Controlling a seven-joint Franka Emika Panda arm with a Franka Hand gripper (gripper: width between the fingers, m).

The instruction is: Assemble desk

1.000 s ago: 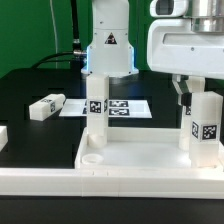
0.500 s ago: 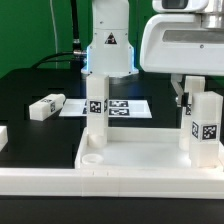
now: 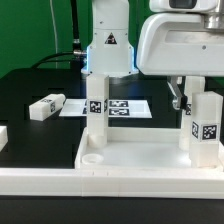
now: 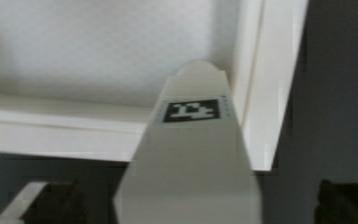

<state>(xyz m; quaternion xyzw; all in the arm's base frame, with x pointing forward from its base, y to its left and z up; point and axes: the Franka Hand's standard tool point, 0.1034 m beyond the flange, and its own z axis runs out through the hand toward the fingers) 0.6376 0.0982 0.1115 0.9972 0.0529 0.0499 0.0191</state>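
The desk top (image 3: 140,150) lies on the table as a white rimmed tray. One tagged leg (image 3: 95,110) stands upright in its back corner at the exterior view's left. At the right a tagged leg (image 3: 208,125) stands upright, with what looks like another leg (image 3: 188,120) close behind it. My gripper (image 3: 192,95) hangs just over these right legs, with one dark finger (image 3: 178,95) showing. In the wrist view the leg (image 4: 194,150) stands between my fingers (image 4: 34,200), with a dark gap on each side. The gripper is open and holds nothing.
A loose tagged leg (image 3: 45,106) lies on the black table at the exterior view's left. A white piece (image 3: 3,135) sits at the left edge. The marker board (image 3: 125,106) lies behind the tray. The robot base (image 3: 108,45) stands at the back. An empty round socket (image 3: 90,157) shows in the tray's near left corner.
My gripper has turned in place. The legs and the tray have not moved.
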